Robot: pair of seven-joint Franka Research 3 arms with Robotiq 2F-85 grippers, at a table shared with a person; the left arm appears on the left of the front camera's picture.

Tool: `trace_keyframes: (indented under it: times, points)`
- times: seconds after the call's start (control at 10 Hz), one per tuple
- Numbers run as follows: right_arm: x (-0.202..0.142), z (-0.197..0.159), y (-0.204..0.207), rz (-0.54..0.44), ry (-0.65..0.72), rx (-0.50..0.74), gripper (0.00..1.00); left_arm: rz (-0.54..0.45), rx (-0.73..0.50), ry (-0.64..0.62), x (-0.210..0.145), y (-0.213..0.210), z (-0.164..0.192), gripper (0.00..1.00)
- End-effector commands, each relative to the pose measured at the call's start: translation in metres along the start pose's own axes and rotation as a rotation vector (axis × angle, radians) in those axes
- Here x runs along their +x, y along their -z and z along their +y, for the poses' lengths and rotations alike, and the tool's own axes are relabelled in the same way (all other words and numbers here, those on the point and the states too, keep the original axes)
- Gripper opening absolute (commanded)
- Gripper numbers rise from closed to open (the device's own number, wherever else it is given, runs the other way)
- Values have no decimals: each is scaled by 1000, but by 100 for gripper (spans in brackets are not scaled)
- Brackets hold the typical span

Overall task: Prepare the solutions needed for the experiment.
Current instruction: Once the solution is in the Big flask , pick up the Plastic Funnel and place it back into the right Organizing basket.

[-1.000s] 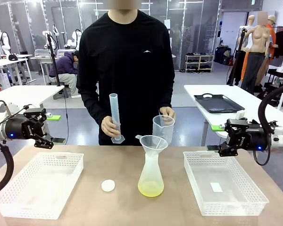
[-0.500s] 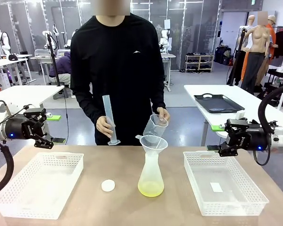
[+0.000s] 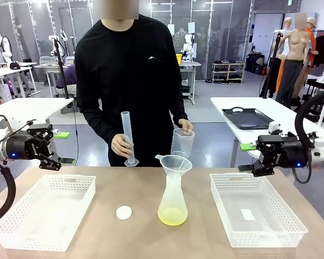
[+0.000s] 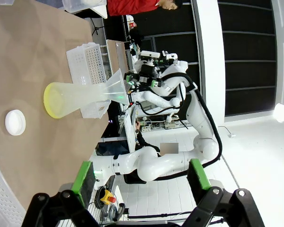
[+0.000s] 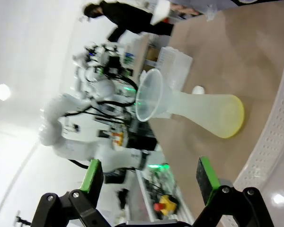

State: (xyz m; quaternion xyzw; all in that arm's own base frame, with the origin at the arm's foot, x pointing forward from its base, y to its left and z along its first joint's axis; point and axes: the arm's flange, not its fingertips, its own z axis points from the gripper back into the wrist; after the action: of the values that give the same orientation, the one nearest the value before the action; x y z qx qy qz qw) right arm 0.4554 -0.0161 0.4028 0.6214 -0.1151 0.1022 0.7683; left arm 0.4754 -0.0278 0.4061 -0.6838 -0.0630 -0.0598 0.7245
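One hand (image 3: 120, 145) holds a graduated cylinder (image 3: 127, 125).

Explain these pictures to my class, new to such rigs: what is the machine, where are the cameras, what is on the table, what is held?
Two white robot arms share a table with a person. The wide picture looks across it from between the arms; the left claw and right claw are open, holding nothing. The other two come from cameras on each wrist, so they look sideways. On the table: a flask with a funnel in its neck and a little yellow-green solution inside, a white cap, and two white baskets. The person holds a measuring cylinder and a beaker.
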Motion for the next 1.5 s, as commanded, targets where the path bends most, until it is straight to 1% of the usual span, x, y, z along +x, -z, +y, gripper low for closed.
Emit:
trace_keyframes:
  times: [0.0,0.1,0.2,0.3,0.4,0.5,0.7,0.8,0.9,1.0,1.4]
  points:
    - [6,44,7,61,-70,-196,100,-10,-2,3,1,0,-2,100]
    - [11,63,11,87,-97,-279,100,-10,-2,3,1,0,-2,100]
    - [20,84,19,92,-141,-389,100,-10,-2,3,1,0,-2,100]
    - [25,100,29,132,-161,-470,100,-10,-2,3,1,0,-2,100]
    - [29,117,39,151,-174,-567,100,-10,-2,3,1,0,-2,100]
    - [33,134,48,178,-188,-599,100,-10,-2,3,1,0,-2,100]
    - [35,159,64,171,-182,-694,100,-10,-2,3,1,0,-2,100]
    - [35,165,70,163,-173,-746,100,-10,-2,3,1,0,-2,100]
    - [36,167,73,155,-174,-776,100,-10,-2,3,1,0,-2,100]
    - [34,161,64,174,-218,-681,100,-10,-2,3,1,0,-2,100]
    - [34,161,64,174,-218,-681,100,-10,-2,3,1,0,-2,100]
